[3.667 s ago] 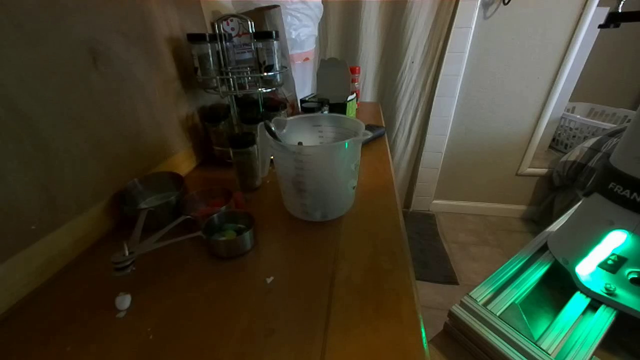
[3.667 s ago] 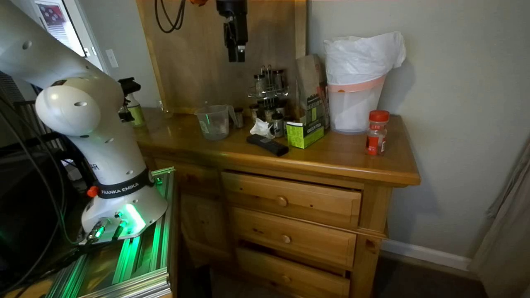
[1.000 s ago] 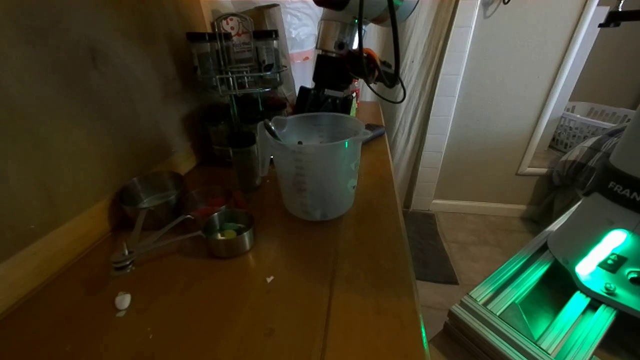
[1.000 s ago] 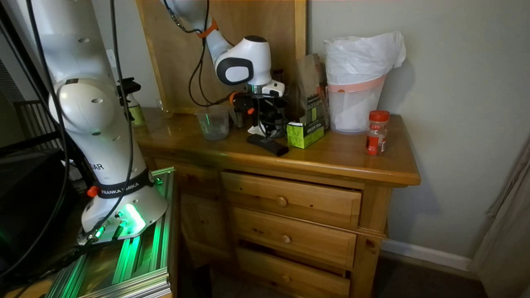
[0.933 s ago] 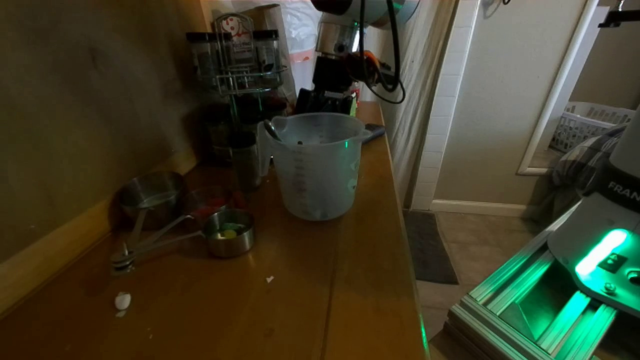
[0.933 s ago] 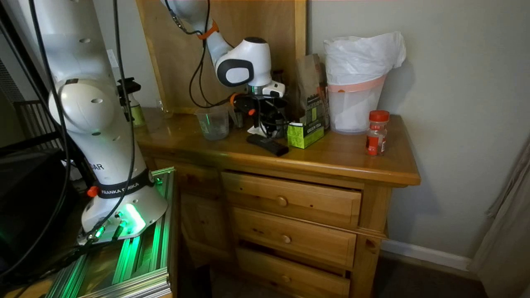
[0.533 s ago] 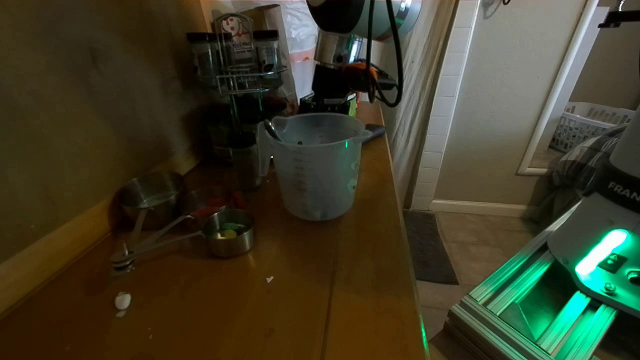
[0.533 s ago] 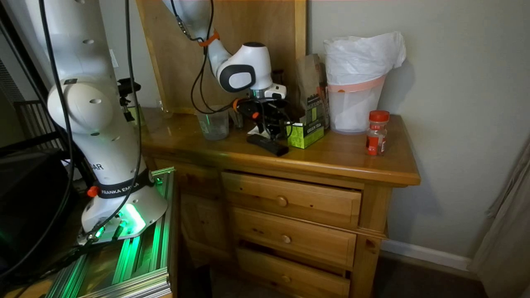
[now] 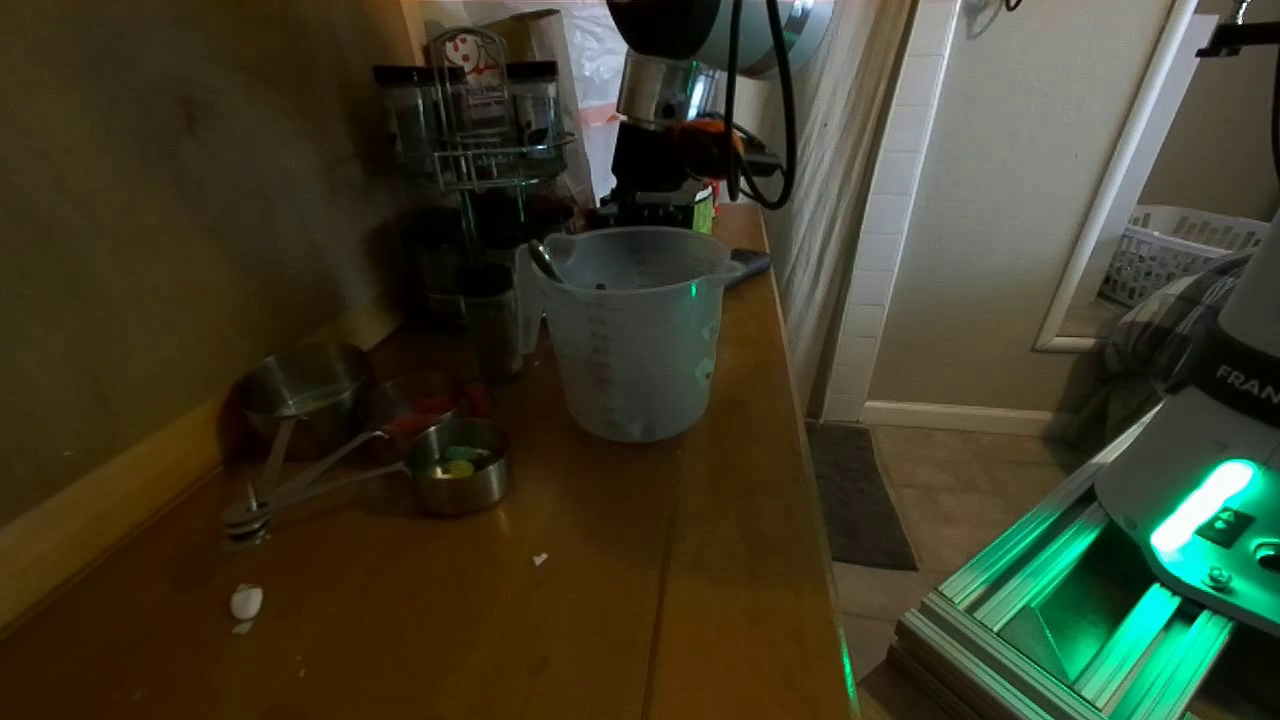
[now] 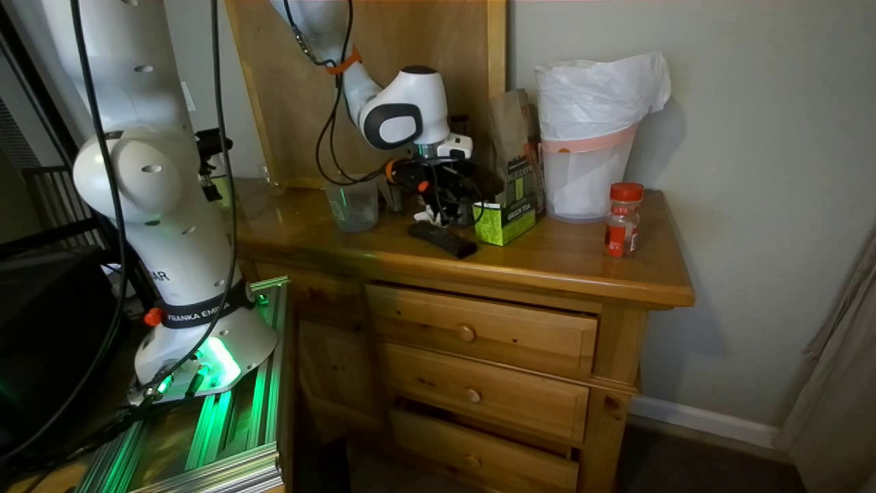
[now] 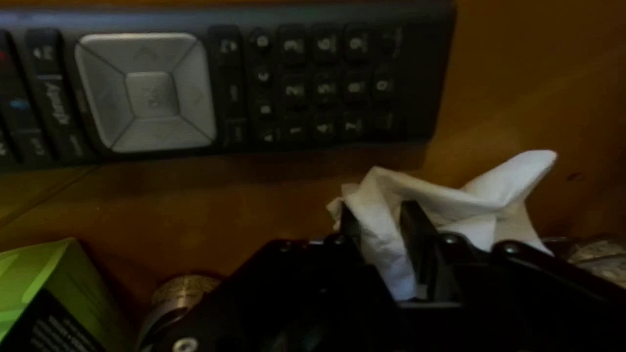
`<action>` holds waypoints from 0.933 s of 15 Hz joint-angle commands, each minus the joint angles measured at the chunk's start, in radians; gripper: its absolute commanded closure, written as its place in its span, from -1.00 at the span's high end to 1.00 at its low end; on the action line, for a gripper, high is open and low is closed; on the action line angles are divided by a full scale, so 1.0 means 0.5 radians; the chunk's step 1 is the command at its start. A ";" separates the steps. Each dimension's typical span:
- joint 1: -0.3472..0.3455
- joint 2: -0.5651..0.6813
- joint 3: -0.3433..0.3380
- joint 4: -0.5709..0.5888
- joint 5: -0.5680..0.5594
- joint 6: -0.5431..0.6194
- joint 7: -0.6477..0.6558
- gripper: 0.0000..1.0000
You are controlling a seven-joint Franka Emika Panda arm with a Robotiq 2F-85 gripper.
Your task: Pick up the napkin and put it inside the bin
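A crumpled white napkin [image 11: 452, 198] lies by the remote in the wrist view, one fold of it squeezed between the fingers of my gripper [image 11: 379, 217]. Its loose part spreads past the right finger [image 11: 415, 225]. Small white bits of the napkin [image 10: 428, 217] show under the dark gripper in an exterior view. Behind the jug, the gripper body [image 9: 650, 212] is visible but its fingertips are hidden. The bin [image 10: 588, 181], lined with a white bag, stands upright on the dresser, to the right of the gripper in that exterior view.
A black remote [image 11: 303, 88] lies close to the napkin. The green tea box [image 10: 505, 222] and a red-capped jar [image 10: 623, 222] stand near the bin. Also there are a measuring jug [image 9: 640, 340], a spice rack [image 9: 485, 150] and metal measuring cups [image 9: 460, 470].
Since a second ago the gripper has come down slightly, its fingers have drawn together on the napkin, and the napkin's visible edge has bunched up. Earlier, the arm swung in from higher up.
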 commanded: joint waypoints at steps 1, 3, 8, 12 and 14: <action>-0.094 -0.089 0.145 -0.014 0.229 -0.030 -0.157 -0.99; -0.114 -0.188 0.193 -0.061 0.381 -0.034 -0.252 -1.00; -0.046 -0.546 0.104 -0.245 0.670 -0.079 -0.426 -0.98; 0.070 -0.954 -0.091 -0.452 0.623 -0.244 -0.415 -0.98; 0.066 -1.181 -0.133 -0.600 0.440 -0.218 -0.219 -0.98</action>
